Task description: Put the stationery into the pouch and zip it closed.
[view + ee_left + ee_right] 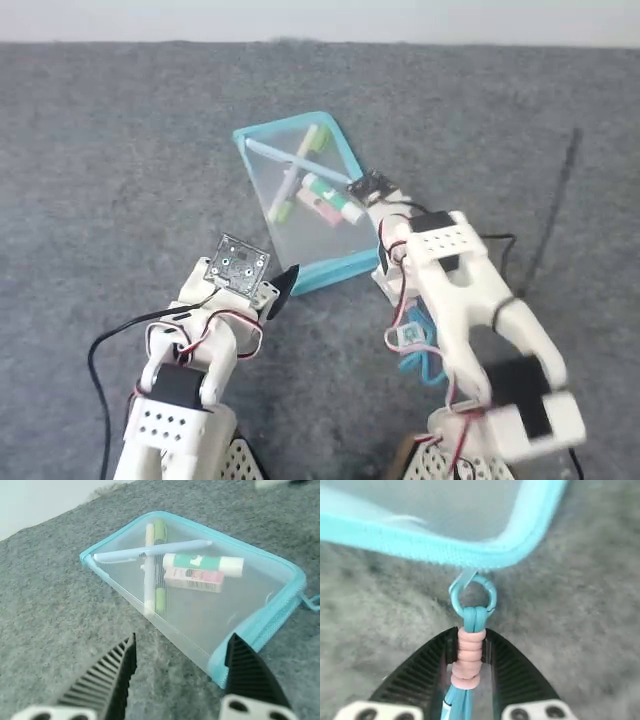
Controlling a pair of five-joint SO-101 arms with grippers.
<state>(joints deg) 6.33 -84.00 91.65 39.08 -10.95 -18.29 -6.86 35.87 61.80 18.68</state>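
The translucent pouch (pixel 310 225) with teal edging lies flat mid-table. Inside it are a pale blue pen (pixel 150 553), a white-and-green marker (pixel 149 580), a glue stick (pixel 205 562) and a pink eraser box (pixel 192 579). My left gripper (pixel 182 642) hovers open just short of the pouch's near corner (pixel 220 672), nothing between its fingers; one black finger (pixel 283 290) shows by that corner. My right gripper (pixel 469 665) is shut on the pink-beaded zip pull (pixel 469 652), whose teal ring (pixel 472 596) hangs from the zipper at the pouch's corner. The right arm (pixel 450 270) covers that corner from above.
A grey felt mat (pixel 120 180) covers the table, with open room to the left and behind the pouch. A thin black cable (pixel 555 200) runs along the right side. The zip pull's teal cord loops beside the right arm. A pale wall strip (pixel 320 20) borders the far edge.
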